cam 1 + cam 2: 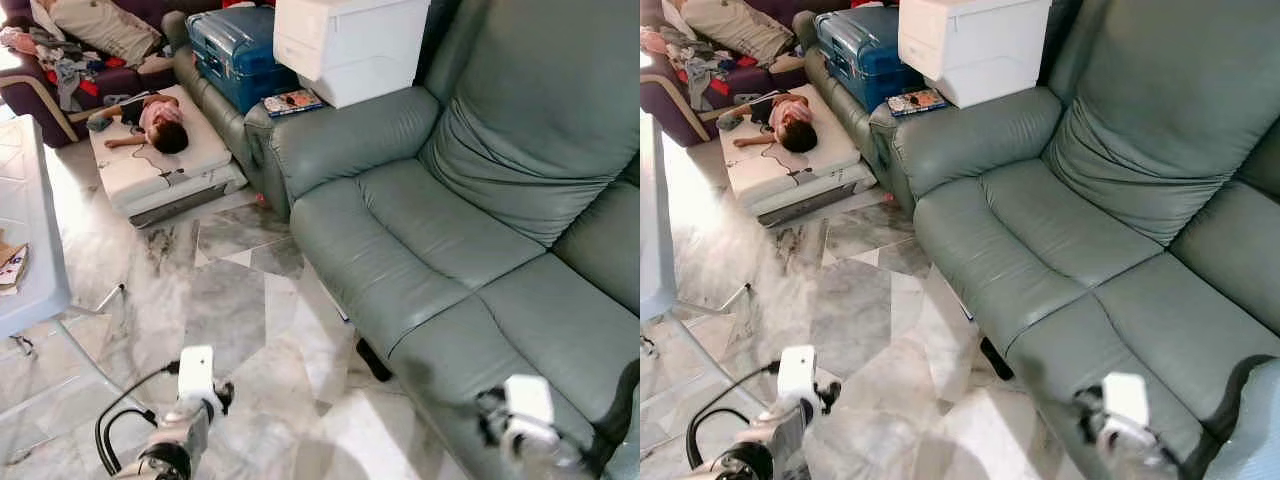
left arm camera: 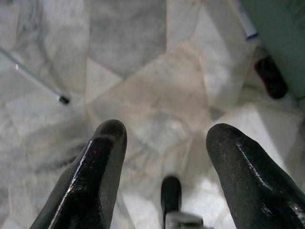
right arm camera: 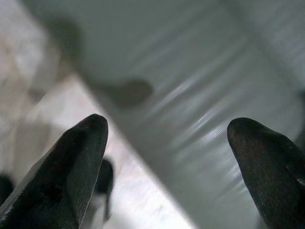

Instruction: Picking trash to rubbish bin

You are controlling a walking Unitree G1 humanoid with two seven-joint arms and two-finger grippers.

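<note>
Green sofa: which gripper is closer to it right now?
Right. The right gripper hangs open over the front edge of the green sofa seat. The left gripper, also open, hangs over the marble floor, well off to the sofa's side.

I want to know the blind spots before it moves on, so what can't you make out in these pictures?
- Dark object under the green sofa: head views, mostly hidden by the seat edge, so I cannot identify it.
- White table: cut off by the left edge; the papers on it are too small to read.
- Right wrist view: blurred, with the open right gripper over the sofa front.
- Left gripper: open over marble floor.
</note>
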